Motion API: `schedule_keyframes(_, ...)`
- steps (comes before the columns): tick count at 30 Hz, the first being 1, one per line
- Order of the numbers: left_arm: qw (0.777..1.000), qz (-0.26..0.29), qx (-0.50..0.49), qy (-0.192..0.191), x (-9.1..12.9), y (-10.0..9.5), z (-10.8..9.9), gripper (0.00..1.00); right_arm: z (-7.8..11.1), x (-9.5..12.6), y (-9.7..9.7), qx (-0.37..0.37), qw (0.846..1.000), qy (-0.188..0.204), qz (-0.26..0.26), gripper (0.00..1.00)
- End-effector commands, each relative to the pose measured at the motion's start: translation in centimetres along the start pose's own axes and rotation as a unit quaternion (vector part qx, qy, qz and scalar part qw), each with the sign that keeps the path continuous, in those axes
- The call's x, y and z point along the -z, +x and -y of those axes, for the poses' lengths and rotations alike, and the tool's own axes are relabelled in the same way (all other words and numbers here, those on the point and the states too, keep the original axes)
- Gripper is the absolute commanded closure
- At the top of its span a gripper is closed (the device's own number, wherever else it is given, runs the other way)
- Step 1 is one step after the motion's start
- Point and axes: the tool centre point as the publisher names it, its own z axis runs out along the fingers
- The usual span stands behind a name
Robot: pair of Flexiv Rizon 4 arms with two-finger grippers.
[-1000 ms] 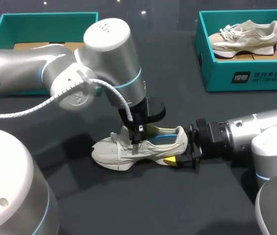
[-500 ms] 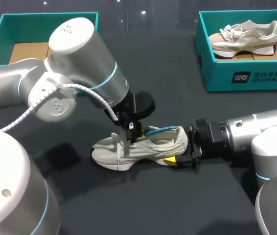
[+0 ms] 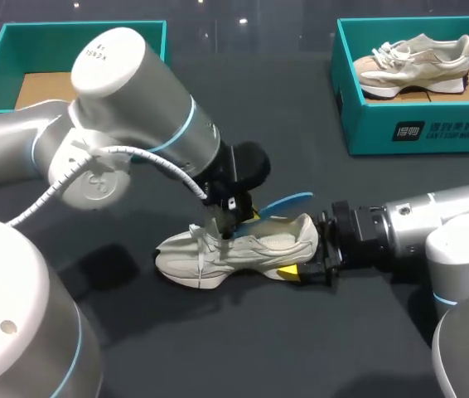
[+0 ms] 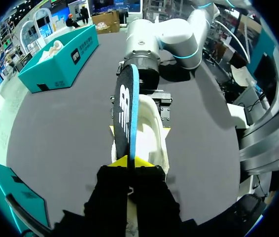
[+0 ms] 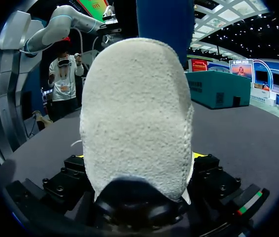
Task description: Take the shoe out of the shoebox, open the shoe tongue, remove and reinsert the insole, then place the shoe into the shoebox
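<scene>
Item: insole (image 4: 127,108), blue, on edge, pinched tight in my left gripper (image 4: 128,162); far end lifted above the heel opening of the shoe (image 3: 243,249).
Item: shoe, on its sole mid-table, heel clamped by my right gripper (image 3: 307,253).
Risk: the thin insole may twist or slip from so narrow a pinch, or buckle against the collar on reinsertion.
Surface: dark matte table (image 3: 301,348).
Surroundings: open teal shoebox (image 3: 2,50) far left; second shoebox (image 3: 367,124) far right, holding another shoe (image 3: 413,62); both well apart.
</scene>
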Motion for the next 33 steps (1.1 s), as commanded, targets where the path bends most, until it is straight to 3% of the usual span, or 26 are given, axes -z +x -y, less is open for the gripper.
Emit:
schedule_keyframes(1, 1.000, -0.002, -0.002, -0.022, -1.2, -0.2, 1.5, 1.00, 0.3, -0.2, 0.2, 0.000, 1.000, 0.002, 0.000, 1.00)
schedule_keyframes(4, 1.000, -0.002, -0.007, -0.020, -0.8, 0.2, 1.4, 0.64, 0.3, -0.2, 0.2, 0.000, 1.000, 0.002, 0.000, 1.00)
schedule_keyframes(7, 1.000, 0.005, -0.009, -0.015, -0.1, 0.5, 1.2, 0.51, 0.3, -0.2, 0.2, 0.000, 1.000, 0.002, 0.000, 1.00)
schedule_keyframes(14, 0.999, 0.027, -0.018, 0.010, 1.4, 1.3, 1.4, 0.49, 0.3, -0.2, 0.2, 0.000, 1.000, 0.002, 0.000, 1.00)
schedule_keyframes(19, 0.999, 0.046, -0.015, 0.020, 1.0, 1.9, 1.9, 0.44, 0.3, -0.2, 0.2, 0.000, 1.000, 0.002, 0.000, 1.00)
schedule_keyframes(24, 0.997, 0.069, -0.014, 0.029, 0.2, 2.5, 2.3, 0.26, 0.3, -0.2, 0.2, 0.000, 1.000, 0.002, 0.000, 1.00)
schedule_keyframes(26, 0.996, 0.079, -0.012, 0.029, 0.0, 2.6, 2.4, 0.24, 0.3, -0.2, 0.2, 0.000, 1.000, 0.002, 0.000, 1.00)
schedule_keyframes(33, 0.993, 0.114, -0.003, 0.036, -1.0, 2.4, 3.1, 0.27, 0.3, -0.2, 0.2, 0.000, 1.000, 0.002, 0.000, 1.00)
